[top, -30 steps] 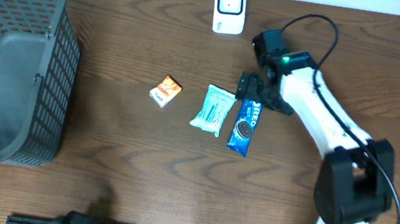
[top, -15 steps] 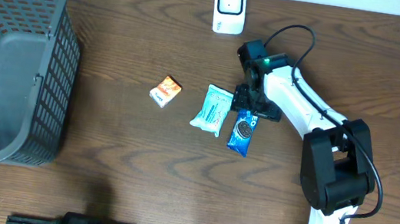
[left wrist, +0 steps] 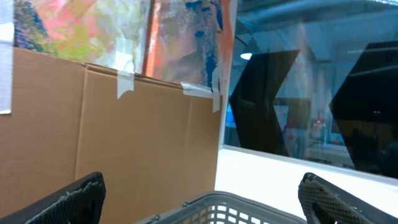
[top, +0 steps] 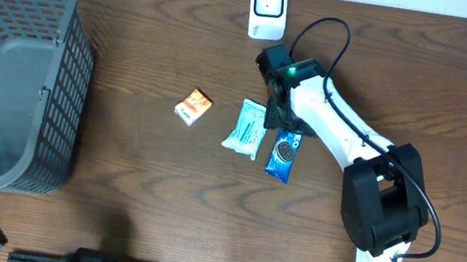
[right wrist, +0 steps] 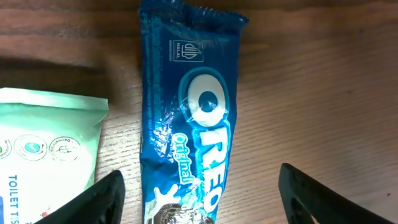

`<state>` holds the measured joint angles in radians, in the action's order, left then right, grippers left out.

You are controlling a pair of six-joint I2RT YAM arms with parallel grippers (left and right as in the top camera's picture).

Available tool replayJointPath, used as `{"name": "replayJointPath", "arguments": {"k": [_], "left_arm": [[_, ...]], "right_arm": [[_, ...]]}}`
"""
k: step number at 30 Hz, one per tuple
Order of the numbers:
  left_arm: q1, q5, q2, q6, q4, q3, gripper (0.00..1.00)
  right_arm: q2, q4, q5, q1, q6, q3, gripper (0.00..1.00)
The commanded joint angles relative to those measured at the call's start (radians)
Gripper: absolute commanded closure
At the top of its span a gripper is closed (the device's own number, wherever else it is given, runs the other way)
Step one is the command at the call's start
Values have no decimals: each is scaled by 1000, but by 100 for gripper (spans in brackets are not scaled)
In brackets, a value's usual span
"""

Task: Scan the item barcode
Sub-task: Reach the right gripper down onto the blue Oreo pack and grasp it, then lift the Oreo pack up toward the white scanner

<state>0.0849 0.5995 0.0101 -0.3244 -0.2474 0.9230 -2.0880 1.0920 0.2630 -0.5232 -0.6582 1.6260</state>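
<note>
I saw the blue Oreo pack [right wrist: 193, 124] lying flat with its label side up, the white logo and "Original" plain to read, its crimped upper end closed and its long axis only slightly tilted. It lay well apart from the upright white scanner [top: 268, 9], nearer me and slightly to my right of it.
</note>
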Motion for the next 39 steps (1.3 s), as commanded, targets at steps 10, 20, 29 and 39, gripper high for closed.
{"name": "replayJointPath", "arguments": {"k": [10, 20, 29, 39], "left_arm": [[-47, -24, -7, 9, 6, -26, 2], [-58, -24, -7, 9, 4, -29, 2], [-58, -24, -7, 9, 2, -30, 2], [-59, -24, -7, 9, 2, -30, 2]], "right_arm": [[-198, -6, 92, -88, -87, 23, 32], [-227, 107, 259, -84, -227, 27, 88], [-226, 251, 42, -74, 26, 174, 99], [-150, 384, -1154, 102, 878, 311, 99]]}}
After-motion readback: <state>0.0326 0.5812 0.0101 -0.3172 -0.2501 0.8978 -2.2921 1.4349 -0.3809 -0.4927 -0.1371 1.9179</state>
